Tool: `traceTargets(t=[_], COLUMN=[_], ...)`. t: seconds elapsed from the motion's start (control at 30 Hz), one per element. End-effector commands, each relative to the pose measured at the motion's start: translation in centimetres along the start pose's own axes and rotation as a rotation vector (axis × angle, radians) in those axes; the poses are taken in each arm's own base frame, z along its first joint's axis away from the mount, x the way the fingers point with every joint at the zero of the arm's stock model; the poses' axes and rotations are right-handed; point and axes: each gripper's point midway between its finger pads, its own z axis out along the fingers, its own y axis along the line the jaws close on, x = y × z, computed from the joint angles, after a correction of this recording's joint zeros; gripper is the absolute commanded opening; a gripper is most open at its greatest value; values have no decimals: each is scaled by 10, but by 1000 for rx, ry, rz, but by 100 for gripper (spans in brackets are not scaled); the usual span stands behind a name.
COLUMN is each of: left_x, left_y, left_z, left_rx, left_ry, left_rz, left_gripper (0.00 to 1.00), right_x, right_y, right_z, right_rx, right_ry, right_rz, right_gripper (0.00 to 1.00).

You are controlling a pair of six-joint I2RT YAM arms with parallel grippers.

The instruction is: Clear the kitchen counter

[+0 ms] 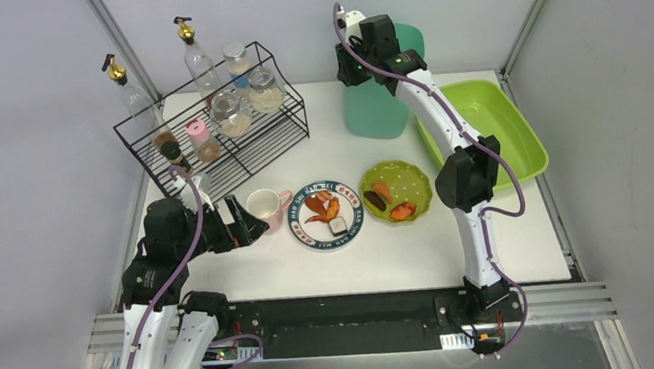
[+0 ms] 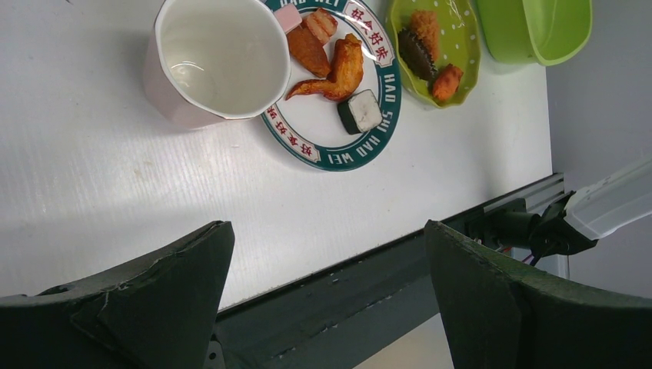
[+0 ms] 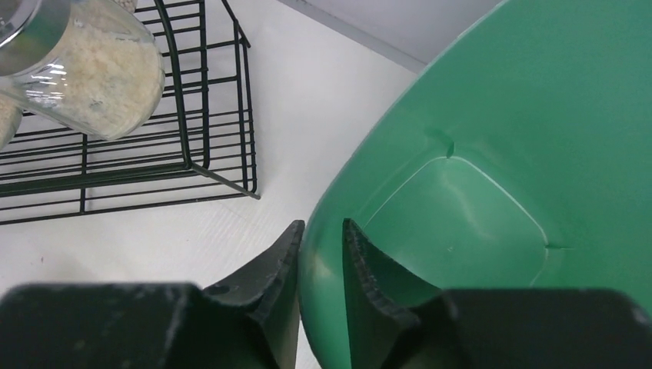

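Note:
The white kitchen counter [image 1: 401, 249] holds a pink mug [image 1: 263, 208], a round plate with a blue-green lettered rim [image 1: 326, 216] carrying food pieces, and a green dotted plate [image 1: 396, 192] with fried pieces. My left gripper [image 1: 242, 220] is open and empty just left of the mug. In the left wrist view the gripper [image 2: 327, 231] is near the counter's front edge, and the mug [image 2: 215, 61] is ahead of it. My right gripper [image 1: 356, 64] is at the back. In the right wrist view it [image 3: 323, 227] is closing on the rim of a tall teal bin [image 3: 500, 154], one finger inside and one outside.
A black wire rack [image 1: 212, 136] with jars and small bottles stands at the back left, with two pump bottles [image 1: 196, 57] in it. A lime-green tray [image 1: 488, 126] lies at the back right beside the teal bin [image 1: 379, 108]. Grey walls close in both sides.

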Motion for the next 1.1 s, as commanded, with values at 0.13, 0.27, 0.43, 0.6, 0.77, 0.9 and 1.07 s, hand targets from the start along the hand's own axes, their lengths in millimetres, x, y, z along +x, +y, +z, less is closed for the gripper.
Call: traceTargets(t=[0.13, 0.27, 0.43, 0.6, 0.77, 0.9, 1.07], left_x=[-7, -7, -7, -7, -8, -8, -8], left_y=[-2, -1, -1, -1, -2, -2, -3], left_z=[0, 0, 0, -1, -2, -3, -5], left_rx=[10, 7, 7, 6, 9, 12, 15], left_ry=[-35, -34, -35, -39, -48, -57, -65], left_rz=[24, 23, 23, 24, 27, 30, 34], left_gripper=[99, 99, 99, 99, 99, 99, 99], right_x=[1, -8, -27, -32, -20, -4, 19], right_y=[10, 17, 33, 58, 86, 107, 131], right_z=[-6, -17, -39, -61, -78, -90, -100], right_rx=[-11, -9, -18, -64, -137, -192, -222], right_ry=[8, -10, -58, -60, -18, 31, 77], right_rz=[-39, -48, -66, -90, -91, -99, -126], right_gripper=[12, 0, 0, 0, 0, 0, 0])
